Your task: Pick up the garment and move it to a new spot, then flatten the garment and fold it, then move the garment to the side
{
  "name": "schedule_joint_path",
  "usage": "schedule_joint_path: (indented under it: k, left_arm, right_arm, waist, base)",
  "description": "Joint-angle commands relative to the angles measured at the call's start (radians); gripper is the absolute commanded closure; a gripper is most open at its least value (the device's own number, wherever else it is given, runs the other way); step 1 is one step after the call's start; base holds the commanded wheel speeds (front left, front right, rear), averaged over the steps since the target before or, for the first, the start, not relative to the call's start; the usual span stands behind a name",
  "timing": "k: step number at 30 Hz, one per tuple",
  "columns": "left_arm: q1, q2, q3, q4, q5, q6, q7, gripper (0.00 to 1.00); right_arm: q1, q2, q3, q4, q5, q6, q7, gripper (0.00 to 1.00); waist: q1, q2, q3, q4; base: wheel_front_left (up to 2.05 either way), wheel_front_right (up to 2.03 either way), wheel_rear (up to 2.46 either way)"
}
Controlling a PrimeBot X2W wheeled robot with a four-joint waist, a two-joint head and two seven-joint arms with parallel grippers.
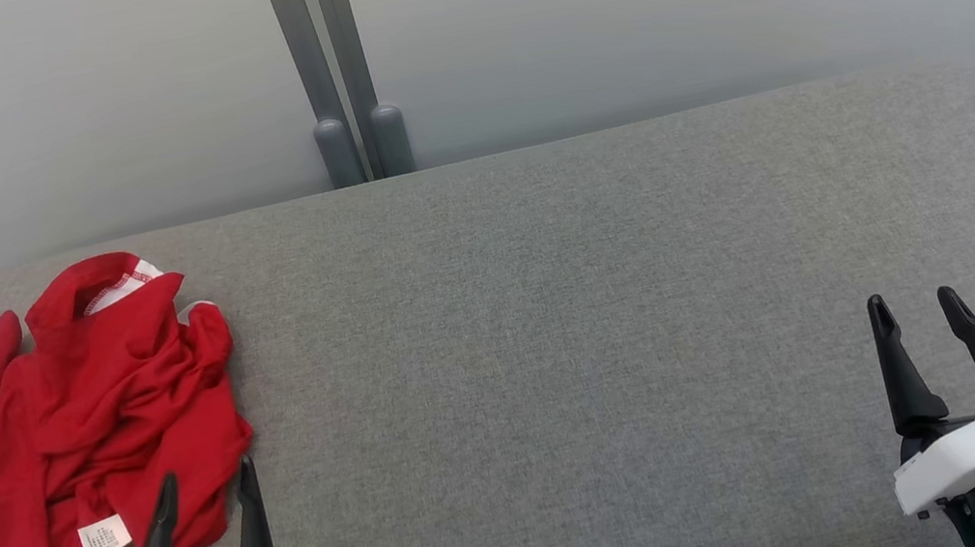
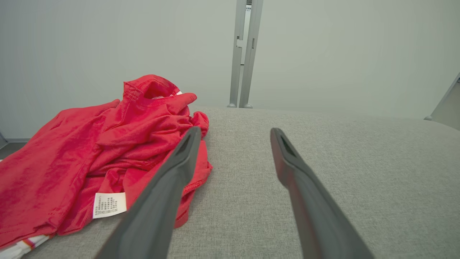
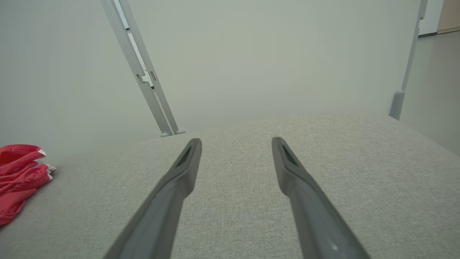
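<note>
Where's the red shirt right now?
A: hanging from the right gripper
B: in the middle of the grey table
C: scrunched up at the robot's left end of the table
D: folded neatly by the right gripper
C: the red shirt lies crumpled at the left end of the grey table, by the open left gripper; the right gripper is open and empty.

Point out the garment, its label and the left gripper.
garment (image 1: 80,416), head view, crumpled red middle.
label (image 1: 104,539), head view, centre of white tag.
left gripper (image 1: 206,473), head view, midway between its fingertips.
</note>
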Motion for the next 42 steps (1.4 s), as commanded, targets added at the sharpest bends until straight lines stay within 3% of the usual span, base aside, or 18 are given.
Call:
schedule_joint_path:
  k: [1,17,30,42]
  left_arm:
    - [0.009,-0.003,0.003,0.004,0.020,-0.010,-0.009,0.00]
    - [0.015,-0.032,0.030,0.047,0.077,-0.058,-0.039,0.00]
    - [0.008,-0.038,0.029,0.080,0.134,-0.066,-0.063,0.00]
    - [0.004,-0.029,0.031,0.102,0.097,-0.067,-0.062,0.00]
  right_arm:
    - [0.006,-0.001,-0.005,-0.006,-0.019,0.001,-0.011,0.00]
    - [0.020,0.015,-0.042,0.012,-0.090,0.001,-0.041,0.00]
    - [0.038,0.021,-0.037,0.016,-0.169,0.001,-0.064,0.00]
    - [0.038,0.025,-0.032,0.025,-0.145,0.001,-0.062,0.00]
  waist:
    - [0.0000,-0.0001,-0.001,0.000]
    - [0.0000,-0.0001,-0.008,0.004]
    - [0.0000,-0.0001,-0.012,0.002]
    - [0.0000,-0.0001,-0.015,-0.006]
  base:
    - [0.00,0.00,0.00]
    - [0.00,0.00,0.00]
    - [0.00,0.00,0.00]
    - [0.00,0.00,0.00]
